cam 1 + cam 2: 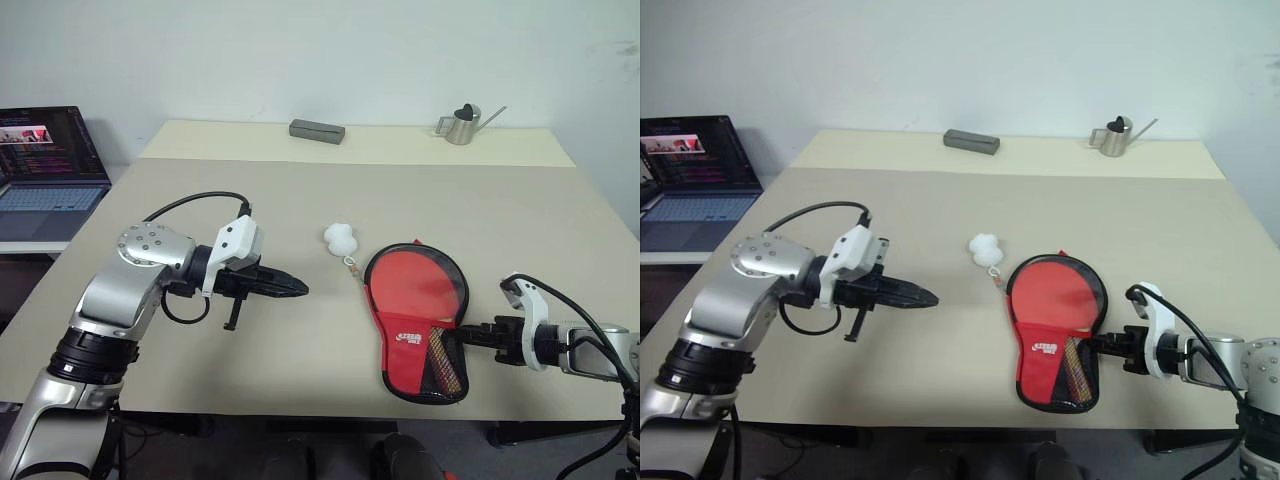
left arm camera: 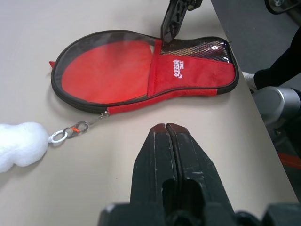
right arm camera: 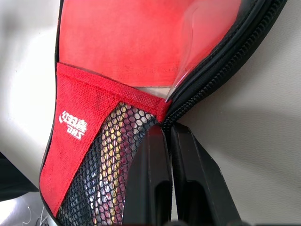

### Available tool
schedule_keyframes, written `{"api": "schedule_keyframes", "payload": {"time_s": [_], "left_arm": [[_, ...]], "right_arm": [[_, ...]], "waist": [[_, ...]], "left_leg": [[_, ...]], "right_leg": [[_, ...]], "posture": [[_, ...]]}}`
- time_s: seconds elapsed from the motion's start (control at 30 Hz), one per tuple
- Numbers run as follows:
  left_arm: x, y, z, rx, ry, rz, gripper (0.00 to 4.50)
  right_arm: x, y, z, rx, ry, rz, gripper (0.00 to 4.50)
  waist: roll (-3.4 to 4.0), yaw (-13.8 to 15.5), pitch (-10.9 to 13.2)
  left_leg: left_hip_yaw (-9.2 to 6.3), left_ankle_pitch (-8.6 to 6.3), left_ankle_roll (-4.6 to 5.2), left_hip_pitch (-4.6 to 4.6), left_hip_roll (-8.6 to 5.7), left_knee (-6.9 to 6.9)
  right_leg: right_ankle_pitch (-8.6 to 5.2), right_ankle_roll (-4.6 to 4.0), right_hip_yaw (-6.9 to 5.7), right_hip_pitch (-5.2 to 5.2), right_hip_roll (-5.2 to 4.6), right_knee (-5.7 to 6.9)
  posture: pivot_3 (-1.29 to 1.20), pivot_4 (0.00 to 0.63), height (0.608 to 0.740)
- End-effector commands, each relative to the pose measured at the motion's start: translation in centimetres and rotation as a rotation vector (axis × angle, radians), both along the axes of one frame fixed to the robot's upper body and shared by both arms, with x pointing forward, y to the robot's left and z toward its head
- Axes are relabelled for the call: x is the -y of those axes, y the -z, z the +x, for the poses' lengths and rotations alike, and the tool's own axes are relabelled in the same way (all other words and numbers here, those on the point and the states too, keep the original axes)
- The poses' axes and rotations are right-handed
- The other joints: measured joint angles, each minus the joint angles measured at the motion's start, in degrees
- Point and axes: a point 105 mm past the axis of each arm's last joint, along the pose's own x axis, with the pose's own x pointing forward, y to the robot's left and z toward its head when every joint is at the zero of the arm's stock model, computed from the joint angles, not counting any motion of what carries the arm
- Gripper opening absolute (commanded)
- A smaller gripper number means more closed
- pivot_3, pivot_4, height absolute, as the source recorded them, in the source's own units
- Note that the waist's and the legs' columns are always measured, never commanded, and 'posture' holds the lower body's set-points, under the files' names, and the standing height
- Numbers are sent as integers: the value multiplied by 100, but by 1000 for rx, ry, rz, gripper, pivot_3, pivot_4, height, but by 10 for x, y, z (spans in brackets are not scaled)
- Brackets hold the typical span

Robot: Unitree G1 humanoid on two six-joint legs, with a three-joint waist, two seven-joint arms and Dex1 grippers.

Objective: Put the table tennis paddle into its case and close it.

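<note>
Item: red paddle-shaped soft fabric case (image 1: 418, 322) with black zipper edge and black mesh pocket, lying flat on the beige table (image 1: 300, 210) near its front edge, logo side up. Contents: round red rubber-faced table tennis paddle (image 2: 106, 66), blade seated in the wide end under the clear window, its striped wooden handle showing through the mesh at the narrow end. Long axis: wide round end away from the table's front edge, narrow handle end toward that edge. Attachment: white fluffy pom-pom (image 1: 340, 238) on a small clip chain, just beside the case's round end on its left side. My right gripper (image 3: 167, 141), fingers pressed together, sits at the case's right edge where the zipper track meets the mesh pocket; I judge it is there to work the zipper, though whether it pinches a pull I cannot tell. My left gripper (image 1: 290, 287), jaws pressed together and holding nothing, hovers well apart on the case's left, pointing toward it, presumably ready to steady the fabric.
</note>
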Motion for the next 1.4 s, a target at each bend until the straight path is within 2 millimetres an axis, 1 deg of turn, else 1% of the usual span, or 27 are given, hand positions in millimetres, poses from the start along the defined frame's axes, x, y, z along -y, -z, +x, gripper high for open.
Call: {"api": "schedule_keyframes", "payload": {"time_s": [0.03, 0.2, 0.63, 0.9, 1.17, 1.27, 1.4], "left_arm": [[3, -8, -2, 39, 30, -4, 0], [4, -8, -2, 37, 35, -3, 0], [6, -6, -1, 38, 45, -2, 0], [8, -6, -1, 38, 55, -5, 0], [9, -6, 0, 41, 59, -4, 0], [9, -6, 0, 43, 59, -4, 0], [10, -6, 0, 44, 60, -6, 0]], "right_arm": [[9, 2, -4, -10, 21, -47, 38], [7, 3, -6, -12, 16, -41, 38], [16, 4, -10, -21, 32, -70, 38], [15, 4, -13, -24, 22, -71, 38], [15, 4, -7, -6, 49, -84, 38], [17, 3, -5, 0, 63, -88, 689], [19, 2, -3, 3, 81, -78, 2007]], "waist": [[0, 0, 0], [0, 5, 0], [0, 19, 0], [0, 35, 0], [-1, 35, 0], [-1, 34, 0], [-1, 26, -1]], "left_leg": [[0, 0, 0, 0, 0, 0], [-2, 0, 0, 0, 0, 0], [-5, -1, 1, 1, 0, 1], [-10, -3, 4, 3, -1, 1], [-9, -3, 5, 6, -1, 1], [-9, -3, 5, 8, -1, 1], [-9, -3, 6, 8, -1, 1]], "right_leg": [[0, 0, 0, 0, 0, 0], [0, 0, 0, 1, 0, -1], [0, 1, -3, 6, 0, -6], [-1, 1, -8, 15, -2, -15], [-1, 2, -7, 17, -2, -15], [-1, 2, -6, 19, -2, -14], [-1, 2, -6, 19, -1, -14]], "posture": [[0, 150, 740], [0, 150, 740], [0, 150, 740], [0, 150, 740], [0, 150, 740], [0, 150, 740], [0, 150, 740]]}}
